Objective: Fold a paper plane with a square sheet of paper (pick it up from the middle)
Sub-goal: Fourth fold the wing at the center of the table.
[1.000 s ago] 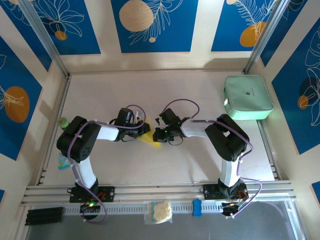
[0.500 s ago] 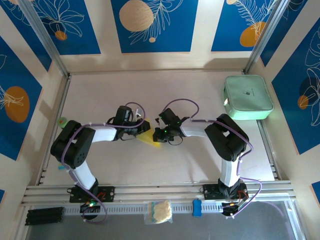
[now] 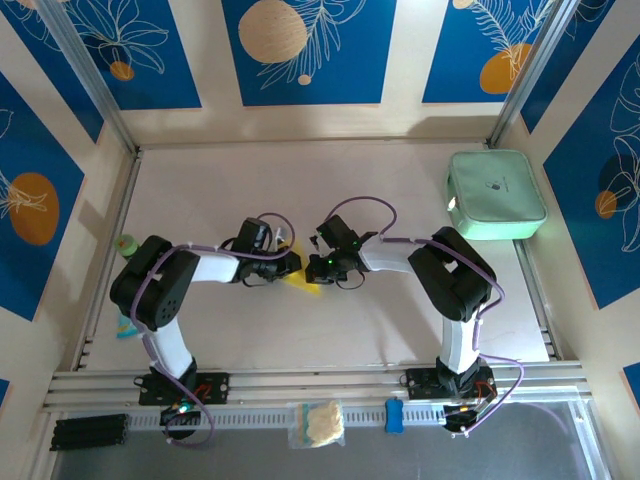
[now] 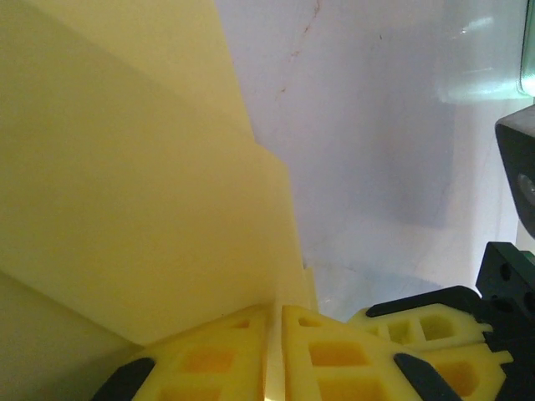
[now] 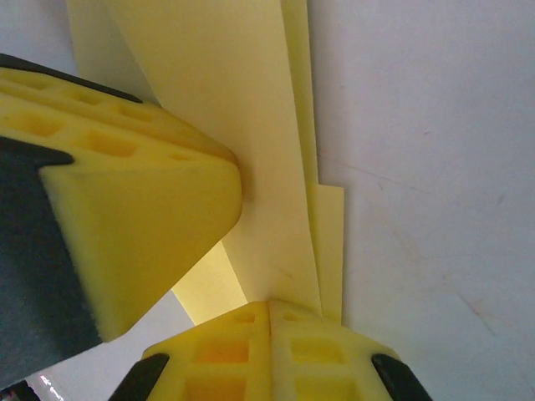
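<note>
Left wrist: the left gripper (image 4: 274, 326) is slightly open at the folded paper (image 4: 125, 184) (layered edges). Opposite, the right gripper (image 5: 269, 322) pinches it.

Table (image 3: 300, 180): pale pinkish top, lying inside a 3-sided enclosure.
Back wall (image 3: 300, 122): cream, carrying 3 blue panels with white leaf drawings; the centre panel is showing a cream disc (image 3: 272, 30).
Left wall (image 3: 30, 150) and right wall (image 3: 590, 130): each carrying blue panels with an orange disc.
2 metal posts (image 3: 90, 80) are rising at the back corners, leaning outward in the top view.
Metal rails (image 3: 320, 380) are running along the near edge, with a slotted strip (image 3: 250, 416) below them; more rails are flanking the table's sides.
Light is falling evenly, casting soft shadows; a bright streak (image 4: 472, 83) is glaring on the tabletop in the left wrist view, near faint thin scratches (image 4: 305, 33).
</note>
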Controlling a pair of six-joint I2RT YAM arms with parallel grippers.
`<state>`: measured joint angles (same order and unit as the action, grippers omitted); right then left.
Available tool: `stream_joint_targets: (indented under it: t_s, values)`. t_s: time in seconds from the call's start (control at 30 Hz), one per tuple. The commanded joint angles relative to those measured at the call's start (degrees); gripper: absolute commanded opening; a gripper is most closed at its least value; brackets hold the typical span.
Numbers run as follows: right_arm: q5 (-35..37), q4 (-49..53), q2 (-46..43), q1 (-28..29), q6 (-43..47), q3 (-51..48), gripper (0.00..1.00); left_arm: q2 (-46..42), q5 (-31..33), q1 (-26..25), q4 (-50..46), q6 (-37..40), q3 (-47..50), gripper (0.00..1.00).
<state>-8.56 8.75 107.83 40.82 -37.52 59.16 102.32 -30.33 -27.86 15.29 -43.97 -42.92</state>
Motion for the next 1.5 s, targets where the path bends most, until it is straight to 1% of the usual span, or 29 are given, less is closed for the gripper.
stream_joint_targets:
  t_s: [0.0,0.13,0.27,0.63,0.77,1.07,1.17,1.27,1.4,1.47]
  values:
    - [3.8,6.6,3.3,0.0,1.3,-1.0,0.03,1.8,2.4,-0.4,-3.8,2.3,-1.9,0.14]
    - [5.2,8.6,3.3,0.1,2.9,-1.3,0.03,2.5,5.8,0.2,-9.3,4.3,-3.9,0.14]
    - [6.5,10.7,3.4,0.1,5.4,-2.1,0.03,3.6,8.1,2.0,-14.7,7.0,-7.0,0.14]
    - [6.1,11.2,3.8,-0.1,6.2,-3.7,0.03,9.4,8.0,10.3,-22.1,14.7,-15.9,0.15]
    - [6.1,11.0,3.8,-0.2,6.2,-3.7,0.03,11.7,8.9,12.8,-25.1,17.5,-20.1,0.16]
    - [6.2,11.0,3.1,-0.1,6.7,-4.3,0.03,14.3,12.5,15.7,-33.3,21.9,-30.6,0.18]
    - [5.6,10.8,2.6,0.0,6.9,-4.7,0.03,12.7,12.5,16.0,-34.7,22.8,-31.9,0.18]
    - [4.7,10.5,1.6,0.3,7.7,-5.7,0.03,7.9,9.9,16.0,-34.6,21.9,-30.5,0.19]
    - [2.5,9.2,-0.9,0.7,9.1,-8.1,0.03,-1.7,6.0,15.5,-33.2,18.6,-25.7,0.2]
    - [1.2,7.9,-2.3,0.6,10.1,-9.3,0.03,-5.1,4.3,15.0,-31.6,16.0,-22.5,0.2]
